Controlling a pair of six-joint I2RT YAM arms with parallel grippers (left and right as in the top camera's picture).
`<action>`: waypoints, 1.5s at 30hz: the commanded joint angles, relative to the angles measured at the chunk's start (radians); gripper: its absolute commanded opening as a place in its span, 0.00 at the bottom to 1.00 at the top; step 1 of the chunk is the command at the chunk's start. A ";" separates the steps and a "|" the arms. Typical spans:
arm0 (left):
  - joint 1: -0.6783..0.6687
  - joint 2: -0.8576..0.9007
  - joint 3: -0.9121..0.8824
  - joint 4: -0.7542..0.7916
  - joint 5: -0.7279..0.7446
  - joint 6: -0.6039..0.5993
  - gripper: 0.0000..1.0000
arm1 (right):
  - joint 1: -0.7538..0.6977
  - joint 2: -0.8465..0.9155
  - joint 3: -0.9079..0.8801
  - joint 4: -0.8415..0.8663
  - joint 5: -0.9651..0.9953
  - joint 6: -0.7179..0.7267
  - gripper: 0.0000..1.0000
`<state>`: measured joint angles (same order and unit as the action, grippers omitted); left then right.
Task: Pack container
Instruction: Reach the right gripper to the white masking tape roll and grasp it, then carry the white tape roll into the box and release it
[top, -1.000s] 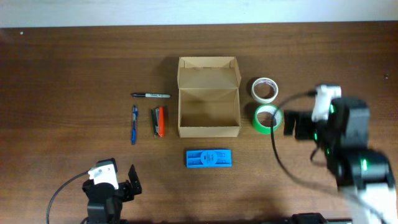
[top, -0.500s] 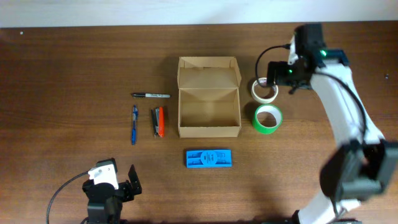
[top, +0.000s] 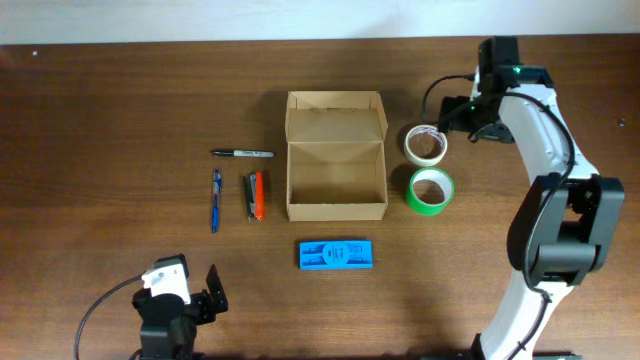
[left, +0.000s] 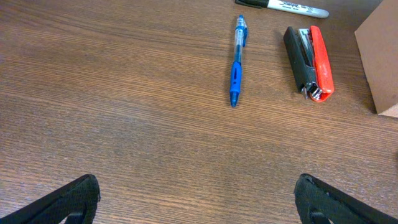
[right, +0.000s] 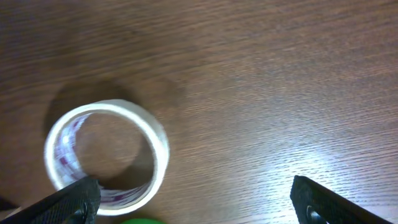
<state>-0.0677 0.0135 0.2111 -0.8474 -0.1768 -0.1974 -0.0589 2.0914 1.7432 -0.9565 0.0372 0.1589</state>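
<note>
Wood-grain table (top: 120, 100), two arms. The container (top: 336, 178), a small tan corrugated cardboard box, sits mid-table with its flap lid thrown back toward the far edge; the inside shows bare cardboard, and no printing is visible on it. West of it in the overhead view lie a black marker (top: 243, 153) crosswise, then nearer the camera a blue pen (top: 215, 199) and a black-and-orange stapler (top: 254, 195) side by side, the stapler just beside the box wall but apart from it. The marker's barrel carries dark lettering in the left wrist view (cropped at the frame edge, but readable as "Sharpie"). A flat blue plastic case (top: 336, 254) lies in front of the box, with a round raised mark at its centre; any text there is too small to make out. East of the box are a whitish tape roll (top: 426, 144), with purple print on its inner core (illegible in the right wrist view), and a green tape roll (top: 431, 190) just beside it. The right gripper (right: 196, 202) hangs over the table next to the whitish roll, fingers spread wide, holding nothing. The left gripper (left: 199, 202) is low at the near left, fingers likewise wide apart and empty, with the pen and stapler ahead of it.
</note>
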 joint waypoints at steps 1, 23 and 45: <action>0.005 -0.008 -0.009 0.002 -0.007 0.020 1.00 | -0.008 0.050 0.018 0.006 -0.012 0.024 0.99; 0.005 -0.008 -0.009 0.002 -0.007 0.020 1.00 | -0.006 0.193 0.018 0.021 -0.139 0.038 0.76; 0.005 -0.008 -0.009 0.002 -0.007 0.020 1.00 | -0.007 0.122 0.126 -0.032 -0.139 0.022 0.04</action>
<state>-0.0677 0.0135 0.2111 -0.8474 -0.1768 -0.1974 -0.0666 2.2696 1.7847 -0.9672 -0.0956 0.1921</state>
